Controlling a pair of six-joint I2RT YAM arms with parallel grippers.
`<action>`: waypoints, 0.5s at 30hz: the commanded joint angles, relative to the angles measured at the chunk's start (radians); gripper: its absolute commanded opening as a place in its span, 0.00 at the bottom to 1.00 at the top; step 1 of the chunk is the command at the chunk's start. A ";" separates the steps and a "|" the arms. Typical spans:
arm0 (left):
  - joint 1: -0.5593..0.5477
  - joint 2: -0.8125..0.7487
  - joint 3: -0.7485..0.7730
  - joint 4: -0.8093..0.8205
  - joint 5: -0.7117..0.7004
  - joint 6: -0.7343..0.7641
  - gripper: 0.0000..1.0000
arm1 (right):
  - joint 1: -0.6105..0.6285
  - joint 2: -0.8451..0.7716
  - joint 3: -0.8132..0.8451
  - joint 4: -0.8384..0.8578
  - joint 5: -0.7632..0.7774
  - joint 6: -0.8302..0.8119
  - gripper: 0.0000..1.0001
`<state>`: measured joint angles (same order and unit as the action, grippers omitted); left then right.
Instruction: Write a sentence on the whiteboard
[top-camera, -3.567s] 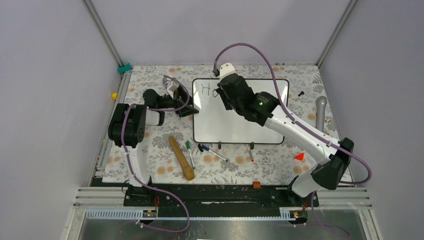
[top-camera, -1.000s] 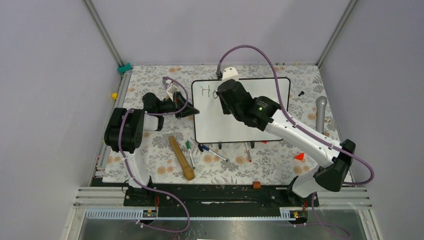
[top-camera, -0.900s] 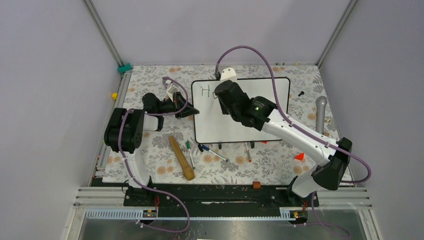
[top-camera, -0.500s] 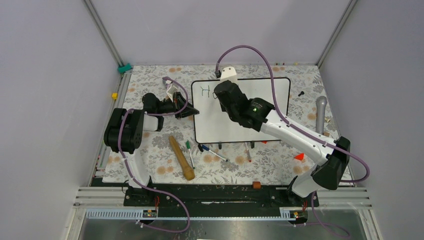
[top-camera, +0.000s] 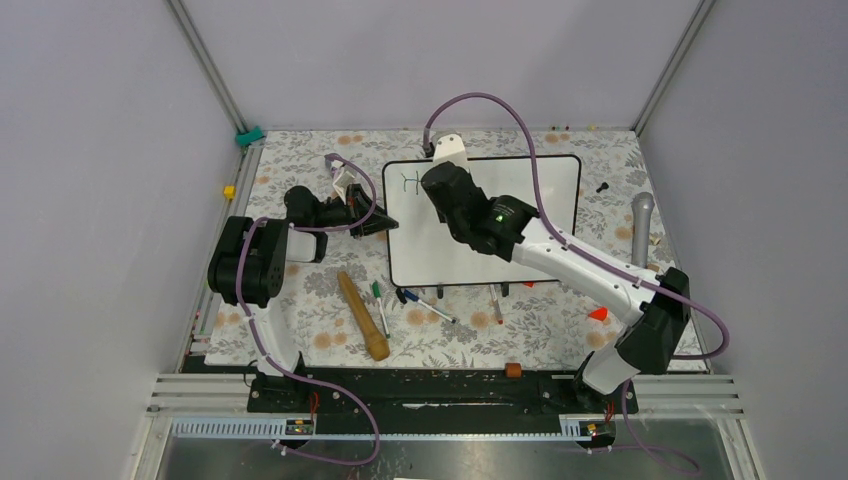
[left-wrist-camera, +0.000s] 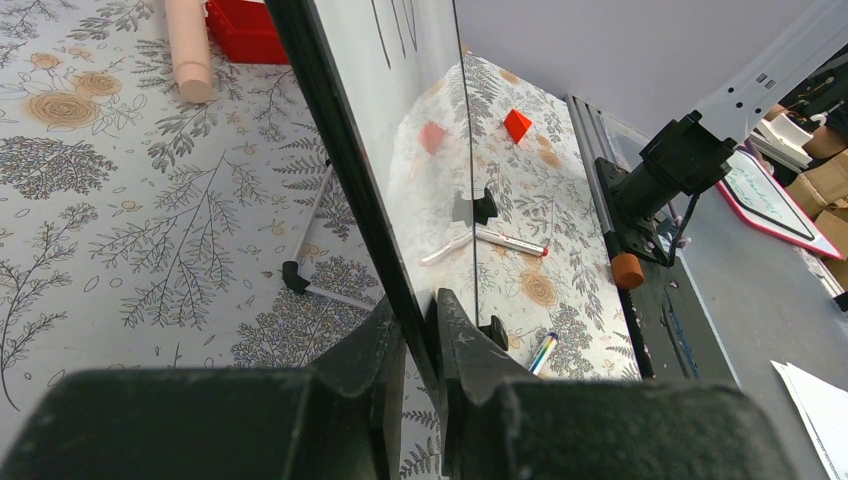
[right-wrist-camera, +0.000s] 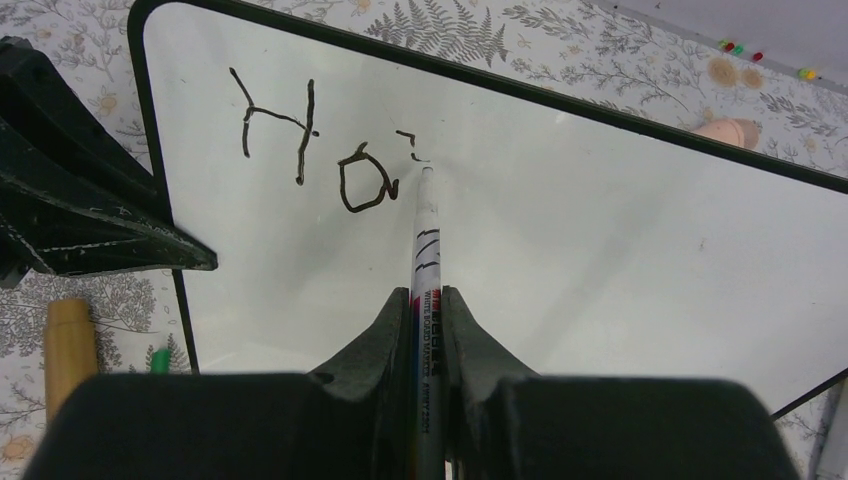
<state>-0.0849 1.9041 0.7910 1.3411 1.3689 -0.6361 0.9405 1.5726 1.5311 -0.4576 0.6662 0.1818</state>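
The whiteboard (top-camera: 450, 250) stands propped at the middle of the table. My left gripper (top-camera: 378, 222) is shut on its black left edge; the left wrist view shows the frame (left-wrist-camera: 340, 150) clamped between the fingers of this gripper (left-wrist-camera: 420, 320). My right gripper (top-camera: 432, 182) is over the board's upper left and is shut on a white marker (right-wrist-camera: 425, 230). The marker's tip touches the board (right-wrist-camera: 620, 260). The sentence (right-wrist-camera: 310, 140) reads "Ho" plus a small first stroke of another letter by the tip; it shows faintly in the top view (top-camera: 405, 181).
A wooden roller (top-camera: 362, 315), a green marker (top-camera: 378, 295) and two pens (top-camera: 425, 305) lie in front of the board's left foot. A red-tipped pen (top-camera: 497, 303), a red wedge (top-camera: 599, 313) and a microphone (top-camera: 642, 225) lie to the right. An orange cylinder (top-camera: 513, 369) sits at the near rail.
My right gripper and the marker have come down a little. More strokes stand beside the first letter. The left gripper stays clamped on the board's edge.
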 joint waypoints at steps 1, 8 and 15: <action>0.002 -0.033 0.010 0.135 0.032 0.162 0.00 | 0.002 0.011 0.021 0.039 0.043 -0.008 0.00; 0.002 -0.036 0.008 0.135 0.032 0.164 0.00 | -0.011 0.026 0.039 0.039 0.033 -0.012 0.00; 0.002 -0.035 0.007 0.135 0.030 0.164 0.00 | -0.023 0.043 0.051 0.039 0.023 -0.016 0.00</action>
<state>-0.0849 1.9041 0.7910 1.3415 1.3693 -0.6361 0.9302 1.6032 1.5387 -0.4564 0.6697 0.1749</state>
